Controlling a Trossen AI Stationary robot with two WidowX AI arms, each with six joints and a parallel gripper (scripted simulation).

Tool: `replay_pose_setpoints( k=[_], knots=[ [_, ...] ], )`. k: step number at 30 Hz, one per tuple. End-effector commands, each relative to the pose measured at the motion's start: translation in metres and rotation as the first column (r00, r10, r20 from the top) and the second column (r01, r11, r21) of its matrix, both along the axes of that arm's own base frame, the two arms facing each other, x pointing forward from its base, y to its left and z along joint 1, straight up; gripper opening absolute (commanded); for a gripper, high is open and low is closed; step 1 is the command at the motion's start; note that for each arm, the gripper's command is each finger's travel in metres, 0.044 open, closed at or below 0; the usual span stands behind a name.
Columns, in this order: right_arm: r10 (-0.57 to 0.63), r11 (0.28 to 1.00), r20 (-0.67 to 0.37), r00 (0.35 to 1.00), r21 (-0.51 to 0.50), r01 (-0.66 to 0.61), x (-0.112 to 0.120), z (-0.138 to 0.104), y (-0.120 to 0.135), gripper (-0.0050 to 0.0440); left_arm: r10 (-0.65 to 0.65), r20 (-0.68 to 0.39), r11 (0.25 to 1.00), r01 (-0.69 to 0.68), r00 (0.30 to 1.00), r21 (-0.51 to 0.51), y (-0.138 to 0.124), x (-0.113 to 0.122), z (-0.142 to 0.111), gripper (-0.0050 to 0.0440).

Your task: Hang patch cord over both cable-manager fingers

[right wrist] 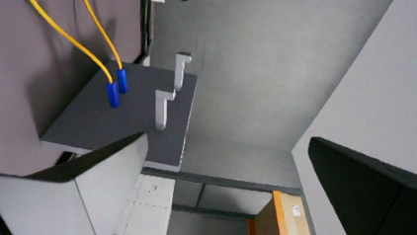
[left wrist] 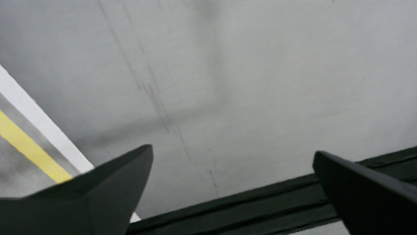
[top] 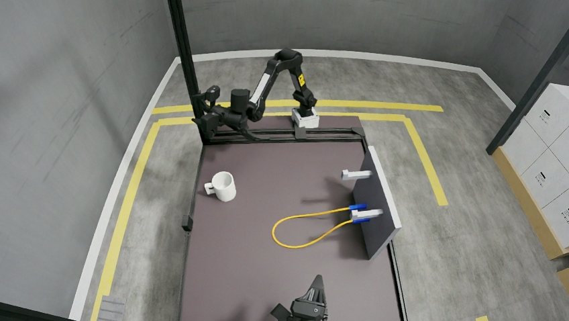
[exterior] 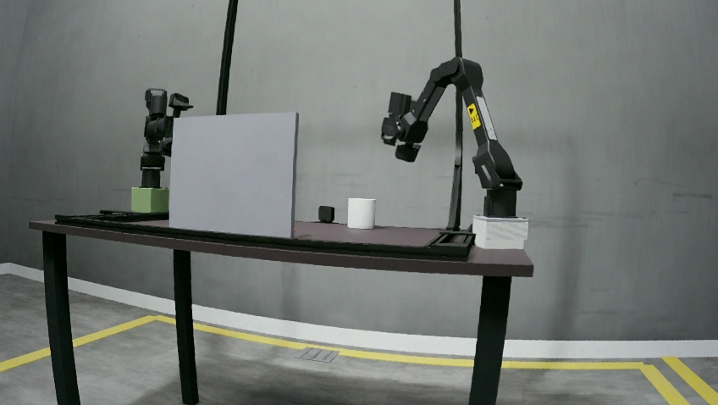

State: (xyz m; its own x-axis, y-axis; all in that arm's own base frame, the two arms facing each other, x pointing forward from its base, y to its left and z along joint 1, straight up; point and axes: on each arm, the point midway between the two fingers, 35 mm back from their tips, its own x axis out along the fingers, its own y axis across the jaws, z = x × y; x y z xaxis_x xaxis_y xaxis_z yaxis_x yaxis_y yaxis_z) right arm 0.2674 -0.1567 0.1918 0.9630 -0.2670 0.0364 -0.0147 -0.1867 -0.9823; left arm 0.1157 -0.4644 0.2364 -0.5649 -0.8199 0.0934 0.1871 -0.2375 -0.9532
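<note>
The yellow patch cord lies in a loop on the table. Its two blue plugs rest by the grey panel, both on the same side of the nearer white cable-manager finger. The second finger is bare. My left gripper is open and empty, off the table's far left corner, facing the wall. My right gripper is open and empty at the near edge, well away from the cord.
A white mug stands on the left part of the table. A small black box sits on the left edge. A black post rises at the far left corner. Stacked cartons stand on the floor to the right.
</note>
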Motion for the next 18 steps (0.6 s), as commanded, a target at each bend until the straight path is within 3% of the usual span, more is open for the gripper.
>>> replay_pose_setpoints(
  k=[1, 8, 18],
  knots=[
    [0.0, 1.0, 0.01, 1.0, -0.01, 0.0, 0.001, 0.005, -0.001, 0.044, 0.0, 0.012, 1.0, 0.0, 1.0, -0.021, 0.001, -0.001, 0.01, 0.044],
    [-0.002, 0.999, 0.009, 1.0, 0.032, 0.002, 0.007, 0.003, -0.003, 0.044, 0.042, 0.022, 0.999, -0.042, 0.999, -0.027, 0.006, 0.008, 0.011, 0.044],
    [-0.022, 0.959, 0.026, 0.999, 0.281, 0.014, 0.039, -0.007, -0.008, 0.044, 0.316, 0.122, 0.946, -0.303, 0.941, -0.111, 0.035, 0.068, 0.036, 0.044]
  ],
)
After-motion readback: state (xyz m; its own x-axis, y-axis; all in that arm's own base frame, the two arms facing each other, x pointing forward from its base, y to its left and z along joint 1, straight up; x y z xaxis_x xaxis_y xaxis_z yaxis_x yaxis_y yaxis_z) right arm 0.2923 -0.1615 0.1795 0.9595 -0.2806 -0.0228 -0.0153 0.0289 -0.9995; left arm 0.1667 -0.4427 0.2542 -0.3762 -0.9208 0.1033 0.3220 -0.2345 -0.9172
